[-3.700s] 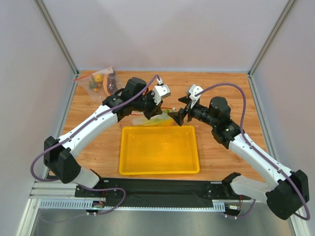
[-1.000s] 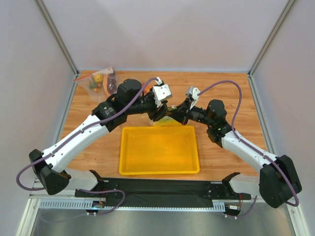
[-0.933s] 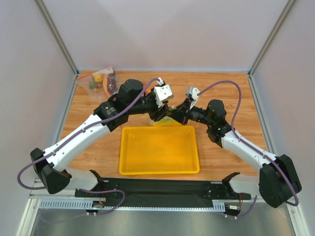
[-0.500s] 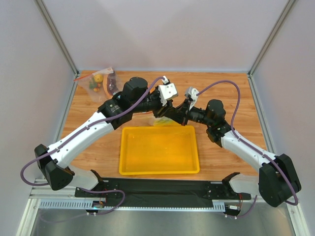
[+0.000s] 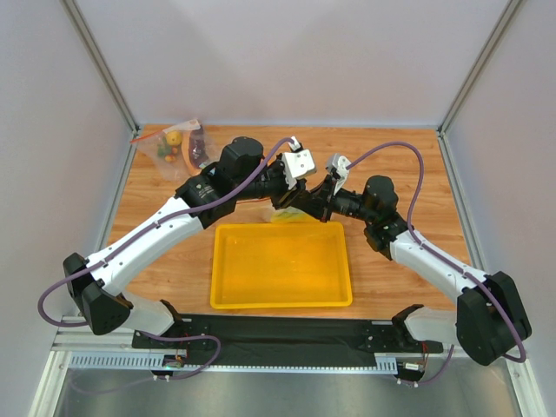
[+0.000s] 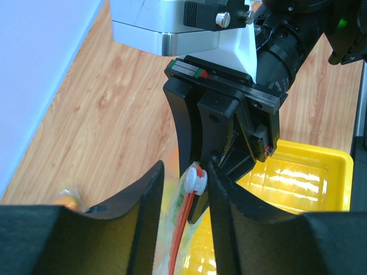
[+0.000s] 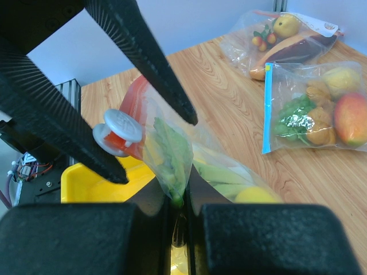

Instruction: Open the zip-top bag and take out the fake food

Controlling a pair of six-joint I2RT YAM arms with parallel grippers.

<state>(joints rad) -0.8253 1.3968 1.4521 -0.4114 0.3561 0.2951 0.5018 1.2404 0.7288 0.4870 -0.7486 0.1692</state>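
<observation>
The zip-top bag (image 7: 172, 150) hangs over the far rim of the yellow tray, and my right gripper (image 7: 179, 201) is shut on its clear edge. Its red-orange zip strip (image 6: 183, 220) ends in a white slider (image 6: 196, 181). My left gripper (image 6: 185, 172) is open and straddles that slider: one finger touches it, the other stands a gap away. Inside the bag I see the fake food: a pale-green stalk (image 7: 225, 172) and a yellow fruit (image 7: 256, 196). From above, both grippers meet at the bag (image 5: 287, 214).
A yellow tray (image 5: 280, 304) lies right in front of the bag. At the far left of the table, a blue-zip bag (image 7: 315, 109) of produce and a smaller bag with an eggplant (image 7: 289, 43) lie by the back wall (image 5: 287, 61).
My left gripper has shifted slightly right onto the bag's slider and its jaws have opened around it. The right gripper has closed on the bag and has moved slightly.
</observation>
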